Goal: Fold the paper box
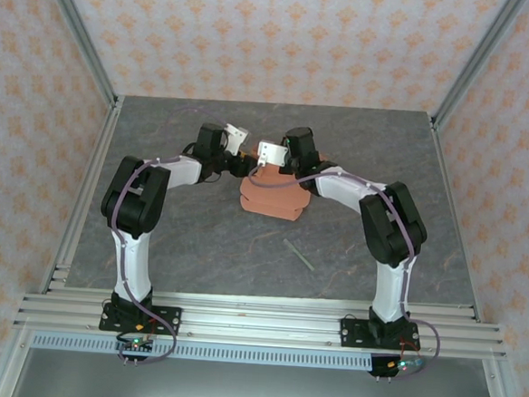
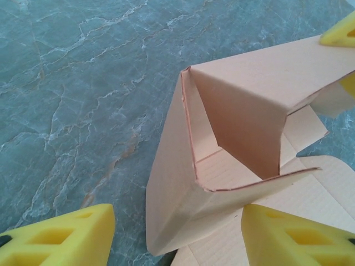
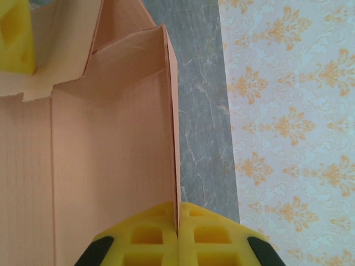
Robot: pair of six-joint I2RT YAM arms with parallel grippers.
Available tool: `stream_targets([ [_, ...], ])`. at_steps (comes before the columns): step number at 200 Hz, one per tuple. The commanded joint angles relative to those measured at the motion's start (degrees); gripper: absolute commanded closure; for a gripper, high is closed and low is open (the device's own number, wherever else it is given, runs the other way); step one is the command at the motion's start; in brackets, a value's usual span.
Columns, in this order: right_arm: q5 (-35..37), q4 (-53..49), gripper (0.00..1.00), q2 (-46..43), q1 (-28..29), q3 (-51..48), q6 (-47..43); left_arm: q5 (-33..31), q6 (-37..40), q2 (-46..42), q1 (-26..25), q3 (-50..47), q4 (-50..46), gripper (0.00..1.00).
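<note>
Presently the paper box (image 1: 270, 197), half-formed, sits mid-way across the table (image 1: 171, 237) between both arms, the right gripper (image 3: 178, 217) pinched tight on one upright wall, evidently to steady it, while the left gripper (image 2: 177, 224) stands jaws wide astride a raised corner, gripping nothing.

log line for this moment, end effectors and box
paper box: part folded, on table | left end effector: open, straddling a corner | right end effector: shut on a wall edge

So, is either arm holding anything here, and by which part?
Right fingers pinch the paper box by an upright panel's edge; left fingers stand open, holding nothing.
</note>
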Motion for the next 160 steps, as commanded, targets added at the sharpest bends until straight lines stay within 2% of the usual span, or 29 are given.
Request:
stream_targets([
  [1, 0.04, 4.16, 1.00, -2.63, 1.25, -2.11, -0.67, -3.08, 0.69, -2.33, -0.63, -1.44, 3.08, 0.38],
  [81, 0.13, 5.93, 1.00, -2.32, 1.83, -3.79, -0.31, -4.99, 3.85, -3.73, -2.05, -3.45, 4.31, 0.37],
  [160, -0.42, 3.73, 1.00, -2.74, 1.69, -2.91, -0.43, -3.65, 5.96, -3.63, -1.93, -3.14, 3.86, 0.31],
])
